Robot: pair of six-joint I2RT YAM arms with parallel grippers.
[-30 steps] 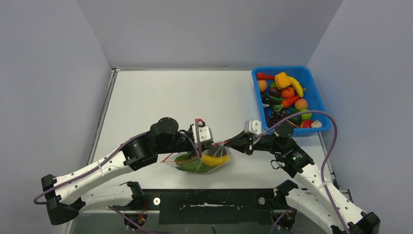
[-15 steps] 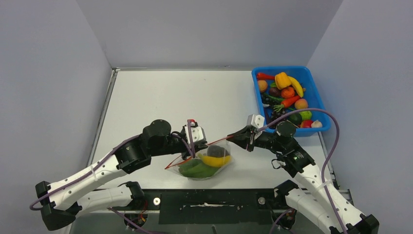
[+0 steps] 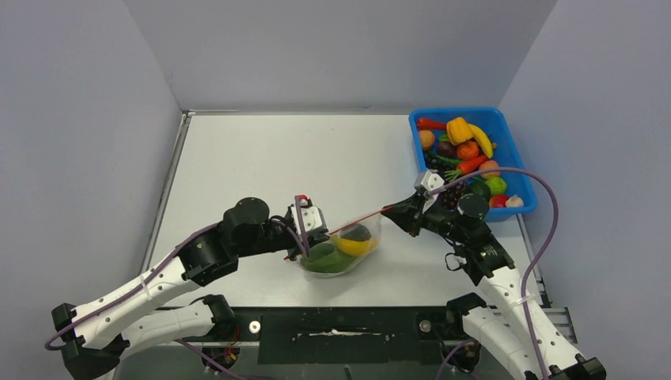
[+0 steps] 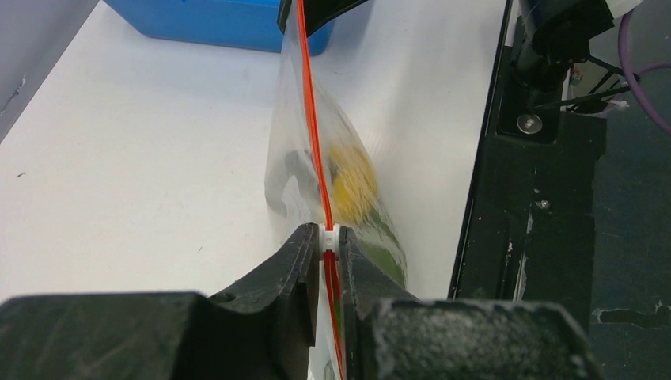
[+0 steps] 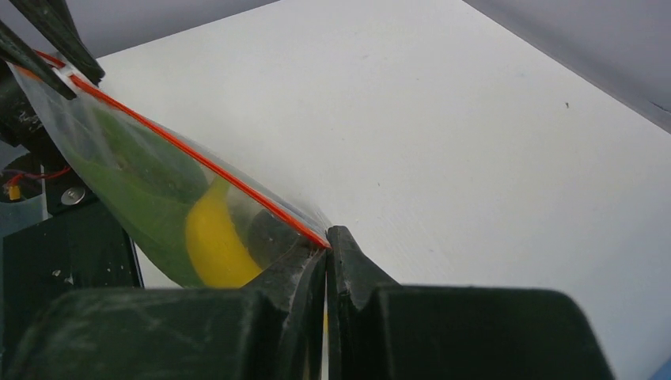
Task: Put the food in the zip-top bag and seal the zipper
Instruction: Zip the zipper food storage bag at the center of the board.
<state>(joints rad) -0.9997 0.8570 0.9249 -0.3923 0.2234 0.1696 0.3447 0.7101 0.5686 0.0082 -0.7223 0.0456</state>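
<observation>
1. Left gripper (image 4: 330, 236) is pinching the white slider on the thin orange-red zipper strip (image 4: 312, 119).
2. Right gripper (image 5: 327, 244) is clamping one corner of the clear crinkly zip-top bag (image 3: 365, 237), lower centre.
3. Yellow toy banana (image 3: 352, 246) is lying inside.

No text, label, brand, number or sign can be read in any of the views.
</observation>
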